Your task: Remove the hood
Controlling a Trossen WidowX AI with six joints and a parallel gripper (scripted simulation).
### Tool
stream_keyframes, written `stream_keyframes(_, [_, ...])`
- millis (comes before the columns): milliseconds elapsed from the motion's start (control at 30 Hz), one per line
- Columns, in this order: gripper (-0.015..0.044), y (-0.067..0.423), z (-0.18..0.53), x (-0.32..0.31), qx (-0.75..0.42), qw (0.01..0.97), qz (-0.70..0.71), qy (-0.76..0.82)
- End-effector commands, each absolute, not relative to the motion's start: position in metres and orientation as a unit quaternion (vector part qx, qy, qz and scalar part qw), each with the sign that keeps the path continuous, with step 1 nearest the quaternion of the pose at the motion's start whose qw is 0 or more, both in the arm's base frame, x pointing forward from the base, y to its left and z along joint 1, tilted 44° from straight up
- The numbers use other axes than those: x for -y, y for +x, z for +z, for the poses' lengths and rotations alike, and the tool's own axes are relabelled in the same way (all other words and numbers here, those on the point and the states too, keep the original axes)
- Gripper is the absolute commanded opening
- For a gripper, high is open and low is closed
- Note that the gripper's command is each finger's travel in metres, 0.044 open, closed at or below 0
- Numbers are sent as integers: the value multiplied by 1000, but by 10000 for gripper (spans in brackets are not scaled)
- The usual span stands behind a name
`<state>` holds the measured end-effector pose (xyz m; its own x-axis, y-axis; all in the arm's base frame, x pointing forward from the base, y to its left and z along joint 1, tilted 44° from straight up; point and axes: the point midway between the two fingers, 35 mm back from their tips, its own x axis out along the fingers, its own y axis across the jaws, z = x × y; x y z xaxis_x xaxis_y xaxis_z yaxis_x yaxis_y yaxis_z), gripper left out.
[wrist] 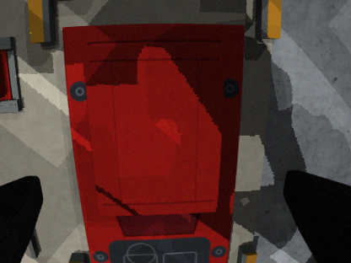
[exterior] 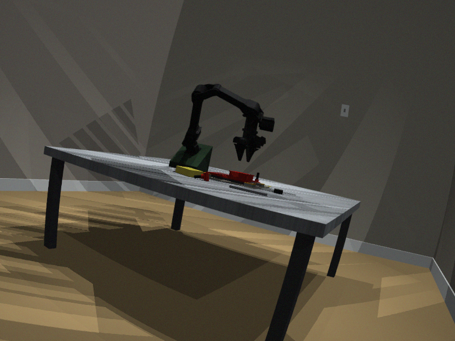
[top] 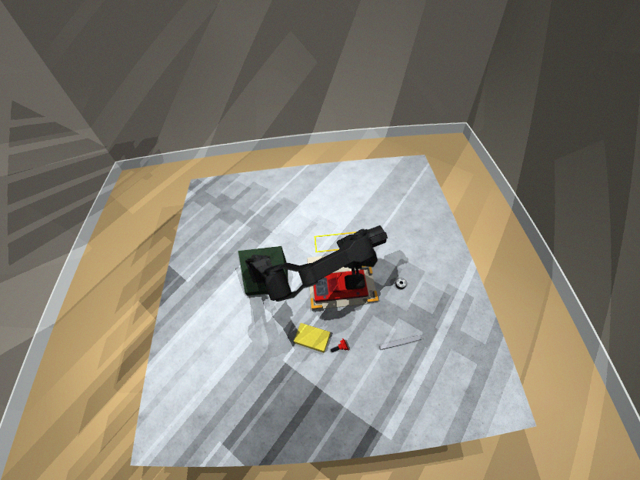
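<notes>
The red toy car (top: 321, 297) (wrist: 99, 232) lies on a pale board (wrist: 38, 139) with orange corner brackets. Its hood (top: 354, 293) (exterior: 241, 176) (wrist: 156, 126), a raised red box, sits on the car body. My gripper (top: 355, 281) (exterior: 244, 160) (wrist: 165, 187) is open and empty, pointing down above the hood with a clear gap. In the wrist view the fingers stand on either side of the car, level with the hood's lower part. The marked area (top: 315, 244) is a yellow outline behind the board; the arm hides its right part.
A yellow block (top: 312, 337) (exterior: 188, 171) and a red piece with a black shaft (top: 343, 345) (exterior: 206, 176) lie in front of the car. A small wheel (top: 401, 283) (exterior: 278, 190) lies to the right, a thin grey bar (top: 401, 341) (exterior: 248, 189) at front right.
</notes>
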<state>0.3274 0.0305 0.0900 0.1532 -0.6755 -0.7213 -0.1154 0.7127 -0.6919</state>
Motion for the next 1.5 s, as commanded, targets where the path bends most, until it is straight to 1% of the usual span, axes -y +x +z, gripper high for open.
stream_keyframes(0, [440, 328, 88, -32, -619, 687, -198, -323])
stream_keyframes(1467, [440, 335, 57, -3, -619, 688, -199, -324])
